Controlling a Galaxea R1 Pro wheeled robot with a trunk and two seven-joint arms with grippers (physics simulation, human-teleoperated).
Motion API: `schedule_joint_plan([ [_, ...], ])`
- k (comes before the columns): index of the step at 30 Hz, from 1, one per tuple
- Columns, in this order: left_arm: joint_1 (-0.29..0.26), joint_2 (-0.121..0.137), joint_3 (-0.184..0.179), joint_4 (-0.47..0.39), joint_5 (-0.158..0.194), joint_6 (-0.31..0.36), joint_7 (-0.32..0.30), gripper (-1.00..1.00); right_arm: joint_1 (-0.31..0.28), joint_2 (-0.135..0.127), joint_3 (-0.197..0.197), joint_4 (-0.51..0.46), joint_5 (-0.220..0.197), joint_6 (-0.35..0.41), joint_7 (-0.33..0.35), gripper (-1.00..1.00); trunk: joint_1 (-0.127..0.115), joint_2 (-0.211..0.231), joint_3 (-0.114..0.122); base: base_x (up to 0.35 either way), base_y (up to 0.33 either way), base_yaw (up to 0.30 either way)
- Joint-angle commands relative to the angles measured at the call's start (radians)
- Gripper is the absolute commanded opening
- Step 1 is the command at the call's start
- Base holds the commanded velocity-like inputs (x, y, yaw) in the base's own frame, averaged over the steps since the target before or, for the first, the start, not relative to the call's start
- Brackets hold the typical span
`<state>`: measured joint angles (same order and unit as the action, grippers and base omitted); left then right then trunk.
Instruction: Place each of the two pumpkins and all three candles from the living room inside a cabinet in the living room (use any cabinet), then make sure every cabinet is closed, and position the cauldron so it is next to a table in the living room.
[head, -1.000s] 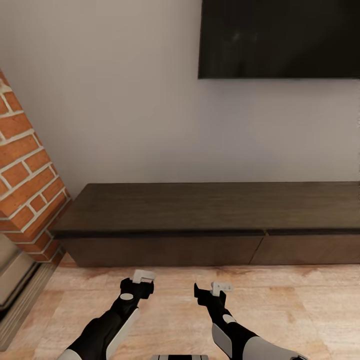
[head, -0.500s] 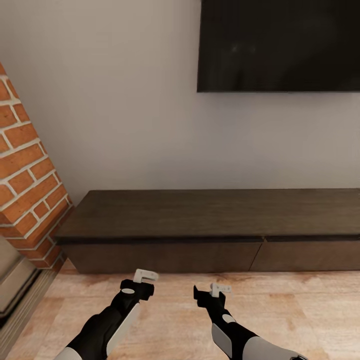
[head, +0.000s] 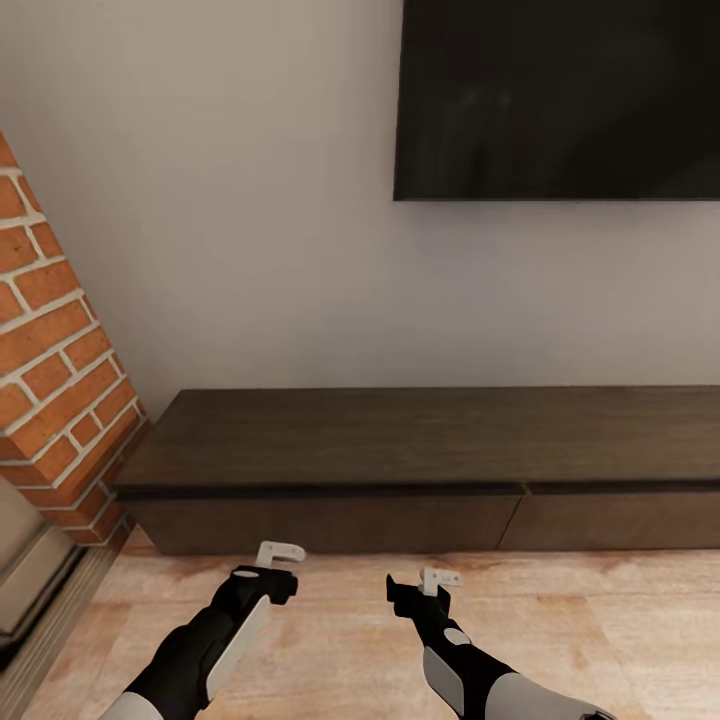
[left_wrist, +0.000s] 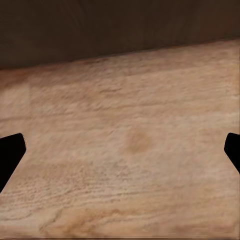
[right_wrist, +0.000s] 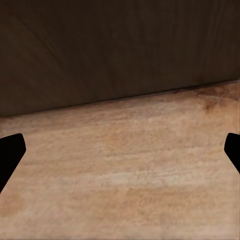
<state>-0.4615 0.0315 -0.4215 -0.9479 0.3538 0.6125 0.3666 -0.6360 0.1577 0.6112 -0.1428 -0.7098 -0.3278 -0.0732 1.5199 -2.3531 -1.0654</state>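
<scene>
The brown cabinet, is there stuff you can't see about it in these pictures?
- Inside the cabinet: hidden in the head view by its shut fronts.
- Its right end: cut off by the head view's right edge.
- The TV on the wall: cut off by the top and right edges.
- Left gripper and right gripper: the wrist views show just dark fingertips at their side edges, over the wooden floor.

Both arms: glossy black shells with white side panels, round grey joint caps. Left gripper (head: 268, 572) and right gripper (head: 424, 583) carry small white brackets.
</scene>
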Motion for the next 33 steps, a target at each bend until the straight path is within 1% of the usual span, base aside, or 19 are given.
schedule_joint_plan([
  [1, -0.001, 0.002, -0.001, -0.001, 0.011, 0.005, 0.010, 1.00, -0.001, 0.000, 0.008, 0.000, -0.005, -0.002, -0.006, 1.00, -0.004, 0.007, 0.002, 0.000, 0.000, 0.000],
  [8, 0.000, 0.002, 0.004, -0.002, 0.009, 0.008, 0.010, 1.00, -0.001, 0.000, 0.009, 0.000, -0.005, -0.003, -0.005, 1.00, -0.031, 0.056, 0.024, -0.003, 0.000, 0.000],
  [10, 0.000, 0.002, 0.004, -0.002, 0.008, 0.008, 0.010, 1.00, -0.001, 0.000, 0.009, 0.000, -0.005, -0.002, -0.005, 1.00, -0.039, 0.070, 0.031, -0.189, 0.000, 0.000],
  [33, 0.001, 0.005, 0.007, -0.014, 0.007, 0.006, 0.011, 1.00, -0.001, 0.000, 0.009, 0.000, -0.005, 0.000, -0.005, 1.00, -0.127, 0.231, 0.103, -0.326, 0.010, 0.000],
])
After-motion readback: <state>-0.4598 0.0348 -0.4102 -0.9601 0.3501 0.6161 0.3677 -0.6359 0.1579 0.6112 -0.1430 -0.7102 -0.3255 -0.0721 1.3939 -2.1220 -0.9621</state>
